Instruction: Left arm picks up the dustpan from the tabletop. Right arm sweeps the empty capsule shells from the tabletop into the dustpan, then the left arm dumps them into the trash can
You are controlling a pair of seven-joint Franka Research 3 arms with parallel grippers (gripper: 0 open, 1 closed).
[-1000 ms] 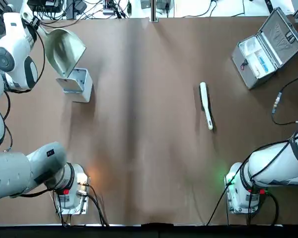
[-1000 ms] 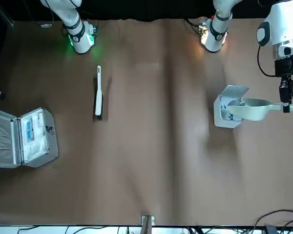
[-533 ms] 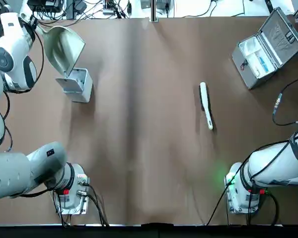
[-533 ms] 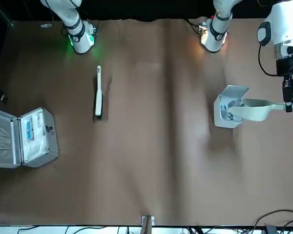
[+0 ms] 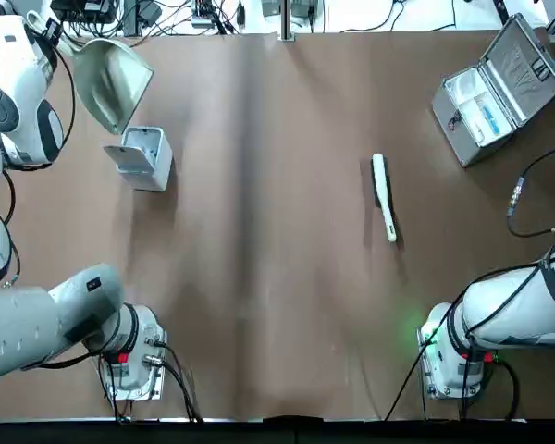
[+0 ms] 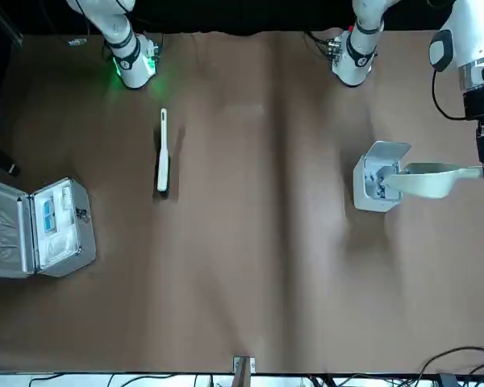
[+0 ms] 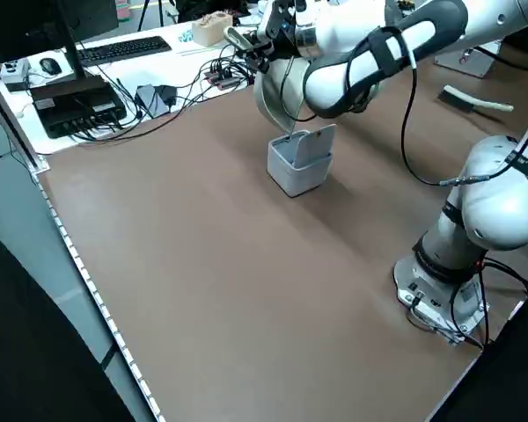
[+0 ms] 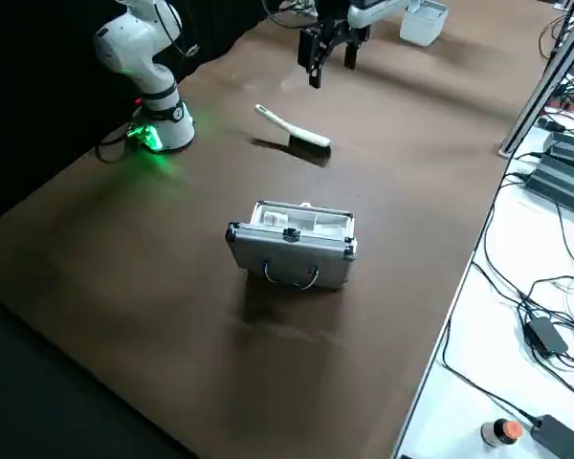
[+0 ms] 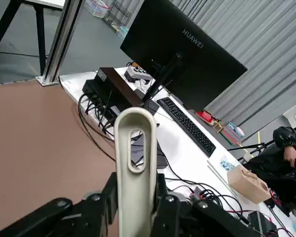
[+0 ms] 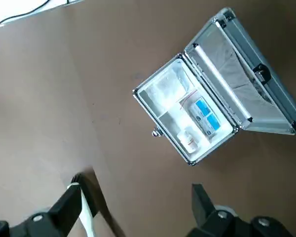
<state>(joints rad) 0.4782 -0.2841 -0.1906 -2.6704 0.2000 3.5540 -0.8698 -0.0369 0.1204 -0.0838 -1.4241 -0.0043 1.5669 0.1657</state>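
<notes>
- My left gripper [image 9: 136, 183] clenches the dustpan's [image 5: 114, 85] handle between its fingers, near the bench's [image 5: 277, 231] far left corner, beside the open bin [image 5: 146, 159].
- My right gripper [image 10: 138, 197], fingers apart, hovers by the right edge.
- Beyond, a person's hand [image 9: 290, 154] shows.
- Monitor [image 9: 180, 54] reads "HUAWEI".

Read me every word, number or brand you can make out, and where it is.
"HUAWEI": on the back of the black monitor beyond the table.
The blue-and-white labels on the packet in the metal case and the small white bottle's label are too small to read.
</notes>
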